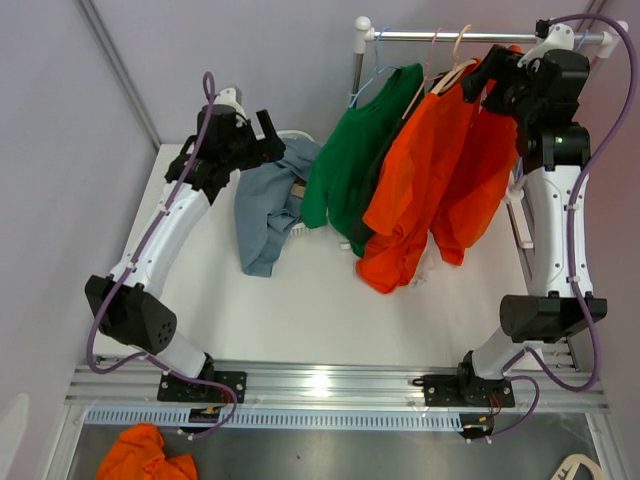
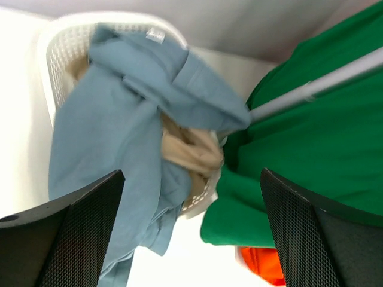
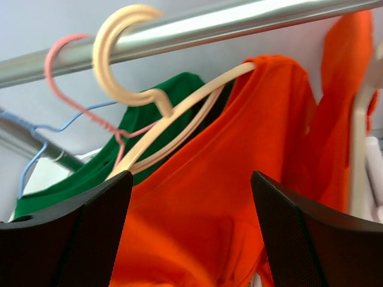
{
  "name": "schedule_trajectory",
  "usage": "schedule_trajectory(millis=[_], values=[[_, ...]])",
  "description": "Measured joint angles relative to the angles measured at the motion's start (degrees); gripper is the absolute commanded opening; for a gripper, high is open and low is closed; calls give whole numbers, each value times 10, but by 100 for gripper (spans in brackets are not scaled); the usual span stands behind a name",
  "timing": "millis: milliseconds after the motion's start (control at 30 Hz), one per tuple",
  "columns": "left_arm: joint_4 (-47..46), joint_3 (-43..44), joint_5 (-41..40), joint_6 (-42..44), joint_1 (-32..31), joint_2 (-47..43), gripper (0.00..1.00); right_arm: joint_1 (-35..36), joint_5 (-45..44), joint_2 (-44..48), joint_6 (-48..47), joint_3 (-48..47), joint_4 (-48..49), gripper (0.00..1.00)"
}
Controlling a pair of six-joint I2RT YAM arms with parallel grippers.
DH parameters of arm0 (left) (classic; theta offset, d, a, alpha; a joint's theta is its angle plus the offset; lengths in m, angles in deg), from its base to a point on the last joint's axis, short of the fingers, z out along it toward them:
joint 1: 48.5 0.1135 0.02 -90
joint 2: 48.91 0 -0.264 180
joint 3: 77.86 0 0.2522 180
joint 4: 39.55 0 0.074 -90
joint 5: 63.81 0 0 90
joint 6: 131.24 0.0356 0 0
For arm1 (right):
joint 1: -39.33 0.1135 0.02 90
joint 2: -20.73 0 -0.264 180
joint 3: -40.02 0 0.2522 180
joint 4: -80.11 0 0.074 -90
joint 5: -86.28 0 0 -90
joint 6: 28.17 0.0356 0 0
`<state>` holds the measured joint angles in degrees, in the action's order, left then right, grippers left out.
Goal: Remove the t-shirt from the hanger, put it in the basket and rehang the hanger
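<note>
On curved plastic hanger (image 3: 143, 97), orange t-shirt (image 3: 227, 191)

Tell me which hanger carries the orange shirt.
The cream hanger, the thick one; its arm runs into the orange shirt at the collar. The pink hanger and blue hanger are thin wire.

An orange t-shirt (image 1: 420, 190) and a green t-shirt (image 1: 355, 160) are hung from the rail (image 1: 480, 36) at 1 o'clock, the right claw (image 1: 488, 75) held near the cream hanger (image 1: 455, 70). Grey-blue cloth (image 1: 265, 215) is draped at 11 o'clock.
</note>
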<state>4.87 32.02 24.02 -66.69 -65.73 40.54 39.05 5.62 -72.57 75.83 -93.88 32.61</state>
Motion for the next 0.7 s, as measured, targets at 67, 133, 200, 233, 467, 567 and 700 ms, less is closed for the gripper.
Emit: schedule_trajectory(millis=[67, 133, 200, 233, 467, 567, 700], values=[[-14, -33, 4, -2, 0, 0, 100, 0, -19, -14, -6, -19, -8, 83], [-20, -54, 10, -6, 0, 0, 99, -2, -35, -28, -11, -42, -14, 85], [-27, -60, 15, -6, 0, 0, 100, -3, -49, -42, -21, -65, -21, 85], [-31, -60, 16, -6, 0, 0, 99, -3, -55, -45, -25, -71, -22, 85], [-63, -60, 19, -5, 0, -1, 99, -5, -104, -46, -52, -71, -28, 85], [-71, -63, 20, -5, 0, -2, 99, -7, -127, -47, -63, -75, -38, 82], [-85, -72, 23, -5, 0, -4, 99, -16, -145, -52, -70, -88, -45, 79]])
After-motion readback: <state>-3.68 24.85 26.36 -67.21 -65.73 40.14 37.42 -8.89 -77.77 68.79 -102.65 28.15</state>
